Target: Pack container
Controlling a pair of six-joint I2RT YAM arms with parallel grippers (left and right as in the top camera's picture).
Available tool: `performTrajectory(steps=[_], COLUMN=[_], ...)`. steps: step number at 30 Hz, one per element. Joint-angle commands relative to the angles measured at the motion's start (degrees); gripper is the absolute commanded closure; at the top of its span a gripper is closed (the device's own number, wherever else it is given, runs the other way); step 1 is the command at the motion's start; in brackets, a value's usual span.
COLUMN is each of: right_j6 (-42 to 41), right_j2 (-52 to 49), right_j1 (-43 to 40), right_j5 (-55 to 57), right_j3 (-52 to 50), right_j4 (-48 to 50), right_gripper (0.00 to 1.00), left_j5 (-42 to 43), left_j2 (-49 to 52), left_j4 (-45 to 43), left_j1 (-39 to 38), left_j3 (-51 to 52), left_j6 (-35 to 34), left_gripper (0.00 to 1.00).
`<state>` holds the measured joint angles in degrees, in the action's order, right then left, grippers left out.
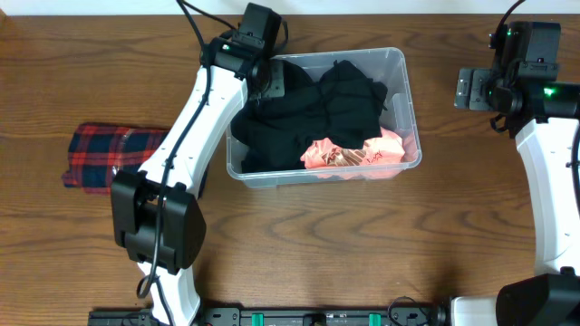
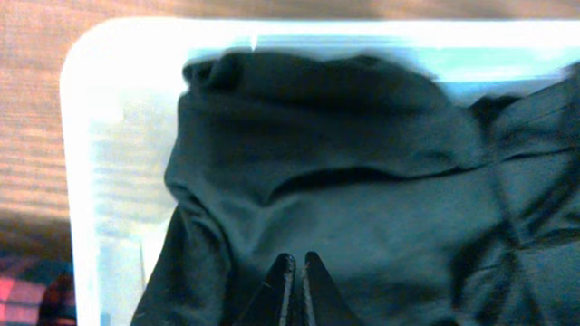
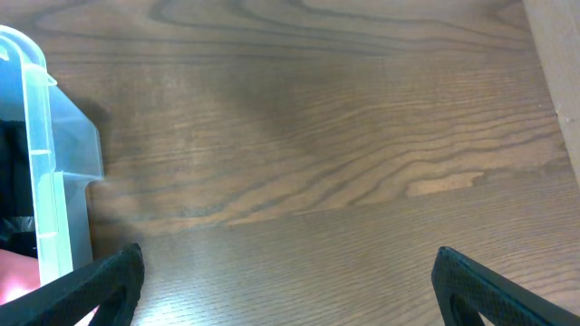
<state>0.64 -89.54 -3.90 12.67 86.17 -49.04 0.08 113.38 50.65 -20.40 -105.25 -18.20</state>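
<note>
The clear plastic container stands mid-table, holding a crumpled black garment and a pink cloth at its front. My left gripper hovers over the container's back-left corner. In the left wrist view its gripper is shut, tips together just above the black garment, with nothing seen between them; the container's rim curves at the left. My right gripper hangs to the right of the container. It stands open over bare wood, beside the container's corner.
A folded red plaid cloth lies on the wooden table left of the left arm, and its edge shows in the left wrist view. The arm bases stand at the table's front edge.
</note>
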Motion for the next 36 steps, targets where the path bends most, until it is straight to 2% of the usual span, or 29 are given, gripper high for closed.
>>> performTrajectory(steps=[1,13,24,29,36], right_j6=[0.0,0.0,0.0,0.0,0.0], right_j2=[-0.3,-0.3,-0.3,-0.3,-0.3], right_j1=[-0.4,-0.4,-0.4,-0.4,-0.4], right_j5=[0.4,0.4,0.4,0.4,0.4], right_j3=[0.0,0.0,0.0,0.0,0.0], right_j4=[-0.1,-0.1,-0.1,-0.1,-0.1], right_gripper=[0.01,0.01,0.01,0.01,0.01], left_j5=[0.4,0.4,0.9,1.0,0.8], left_j2=[-0.2,4.8,16.2,13.5,1.7], left_j4=[-1.2,-8.4,-11.1,-11.0,-10.6], left_j1=[-0.2,-0.2,-0.2,-0.2,-0.2], left_j3=[-0.7,0.3,0.5,0.0,-0.4], left_j6=[-0.5,-0.5,-0.5,-0.5,-0.3], left_gripper=[0.94,0.94,0.94,0.94,0.94])
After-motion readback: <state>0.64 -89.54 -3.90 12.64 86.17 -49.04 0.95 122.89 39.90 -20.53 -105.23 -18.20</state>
